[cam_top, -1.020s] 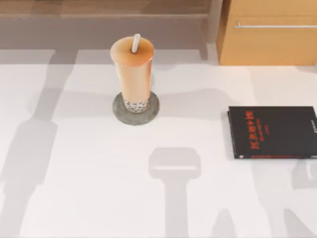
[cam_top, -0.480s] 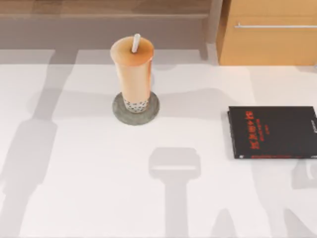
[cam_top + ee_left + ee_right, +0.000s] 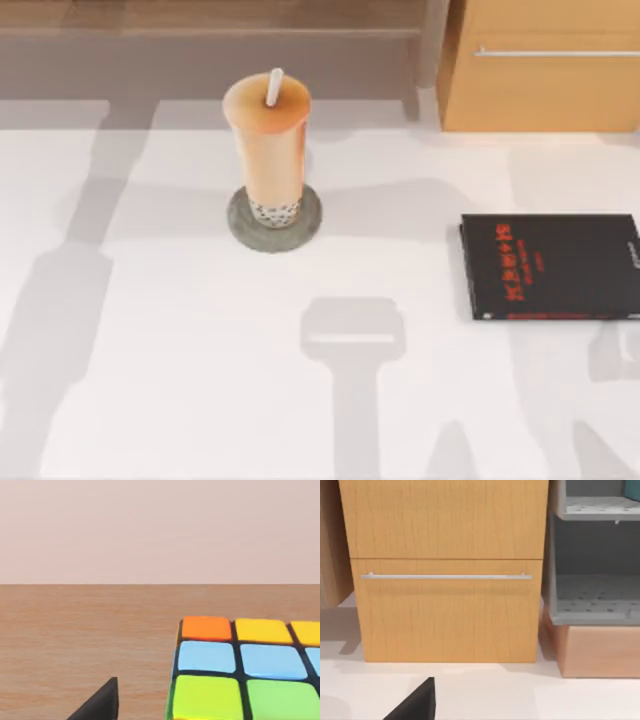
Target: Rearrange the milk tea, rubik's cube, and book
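The milk tea (image 3: 268, 140) stands upright on a round grey coaster (image 3: 240, 225) at the table's back, left of centre. In the left wrist view the rubik's cube (image 3: 240, 675) rests on a brown wooden surface, showing orange, yellow, blue and green squares. A black part of my left gripper (image 3: 100, 706) sits close beside the cube, apart from it. A black part of my right gripper (image 3: 417, 704) faces a wooden cabinet. A teal-blue sliver (image 3: 634, 487) lies on a grey shelf's upper level; it is not the black book.
A thin black book with red lettering (image 3: 550, 265) lies flat at the table's right. A wooden cabinet with a drawer handle (image 3: 545, 65) stands at the back right. Beside it is a grey open shelf unit (image 3: 595, 580). Arm shadows cross the white table (image 3: 180, 380).
The arm shadow at the table's left has shifted slightly. The milk tea and the black book have not moved.
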Controlling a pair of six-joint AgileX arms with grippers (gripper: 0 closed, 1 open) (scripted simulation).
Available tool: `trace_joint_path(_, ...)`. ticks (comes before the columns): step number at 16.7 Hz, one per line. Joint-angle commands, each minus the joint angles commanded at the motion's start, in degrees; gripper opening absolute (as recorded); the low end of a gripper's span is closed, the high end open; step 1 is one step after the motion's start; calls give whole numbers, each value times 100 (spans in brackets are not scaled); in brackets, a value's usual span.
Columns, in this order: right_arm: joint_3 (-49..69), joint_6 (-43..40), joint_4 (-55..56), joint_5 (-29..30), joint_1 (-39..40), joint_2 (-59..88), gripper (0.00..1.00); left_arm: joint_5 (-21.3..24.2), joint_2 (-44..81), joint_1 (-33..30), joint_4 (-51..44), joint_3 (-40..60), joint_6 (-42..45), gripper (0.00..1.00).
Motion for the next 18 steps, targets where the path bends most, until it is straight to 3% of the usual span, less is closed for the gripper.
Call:
trace_joint_path(11, 0, 0, 0, 0, 0, 0, 100, -12, -646, 38, 100, -724, -14, 100)
trace_joint_path(14, 0, 0, 0, 0, 0, 0, 100, 30, -1442, 94, 70, -1490, -33, 100)
trace_joint_path(18, 0, 0, 0, 0, 0, 0, 100, 122, -3281, 196, -52, -3268, -37, 100)
